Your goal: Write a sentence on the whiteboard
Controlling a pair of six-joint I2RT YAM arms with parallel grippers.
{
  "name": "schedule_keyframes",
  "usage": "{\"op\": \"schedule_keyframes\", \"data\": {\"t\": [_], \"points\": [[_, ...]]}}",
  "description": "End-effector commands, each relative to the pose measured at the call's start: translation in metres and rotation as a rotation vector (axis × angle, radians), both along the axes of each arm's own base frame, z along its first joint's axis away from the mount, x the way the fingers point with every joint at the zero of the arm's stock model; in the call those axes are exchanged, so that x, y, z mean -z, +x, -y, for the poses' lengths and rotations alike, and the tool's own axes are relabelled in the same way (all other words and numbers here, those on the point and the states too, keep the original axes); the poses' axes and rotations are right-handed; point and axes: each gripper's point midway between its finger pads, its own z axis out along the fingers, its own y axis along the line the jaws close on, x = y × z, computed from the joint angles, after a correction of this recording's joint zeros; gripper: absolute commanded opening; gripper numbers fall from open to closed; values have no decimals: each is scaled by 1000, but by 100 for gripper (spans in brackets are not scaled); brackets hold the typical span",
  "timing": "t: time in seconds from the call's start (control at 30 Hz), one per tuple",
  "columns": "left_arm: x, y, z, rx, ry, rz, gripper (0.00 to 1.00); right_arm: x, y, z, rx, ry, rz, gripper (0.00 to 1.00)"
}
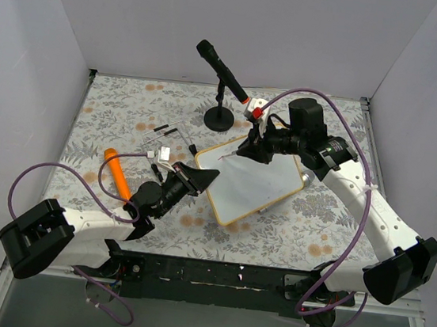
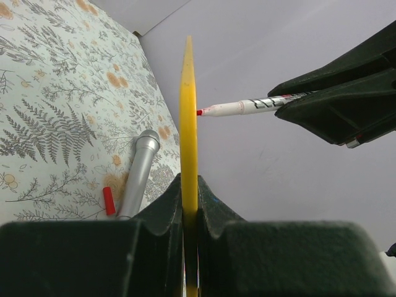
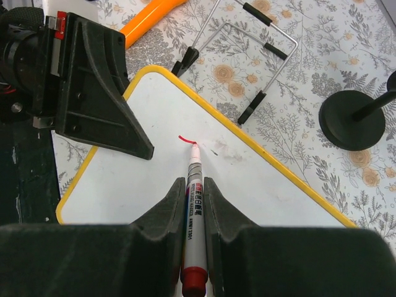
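Top external: above counter (image 1: 114, 103) hangs whiteboard (image 1: 259, 188), its edge clenched in left pincer (image 1: 203, 179). Right pincer (image 1: 254, 148) grasps marker (image 3: 193, 204), tip on the board. Writing looks barely begun; next move needs steady strokes onward from the tip. Right wrist shows sentence (image 3: 184, 138): one red curve at the tip. Left wrist sees the board edge-on.

From above, the right gripper (image 1: 241, 152) leaves clear the marker's (image 3: 194, 185) tip and the red stroke (image 3: 185, 140) — both show there — and the left gripper (image 1: 203, 178) hides the whiteboard's (image 1: 259, 186) left corner. In the left wrist view the silver microphone's (image 2: 140, 170) lower end vanishes behind a finger. In the right wrist view the black stand's (image 3: 352, 120) rod runs off the edge.
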Motion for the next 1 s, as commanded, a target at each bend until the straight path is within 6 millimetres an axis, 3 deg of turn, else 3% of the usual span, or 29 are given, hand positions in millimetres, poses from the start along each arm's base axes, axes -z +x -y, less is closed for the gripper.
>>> {"op": "schedule_keyframes", "data": {"t": [0.0, 0.33, 0.73, 0.97], "points": [[-69, -8, -7, 5, -185, 133, 0, -6, 16, 4, 68, 0, 47, 1], [-67, -8, -10, -5, -183, 127, 0, -8, -8, -3, -74, 31, 16, 1], [-67, -8, -11, -7, -182, 129, 0, -2, 1, 0, -27, 6, 24, 1], [-68, -8, -14, -19, -183, 131, 0, 10, -7, 6, -48, -22, 30, 1]]}}
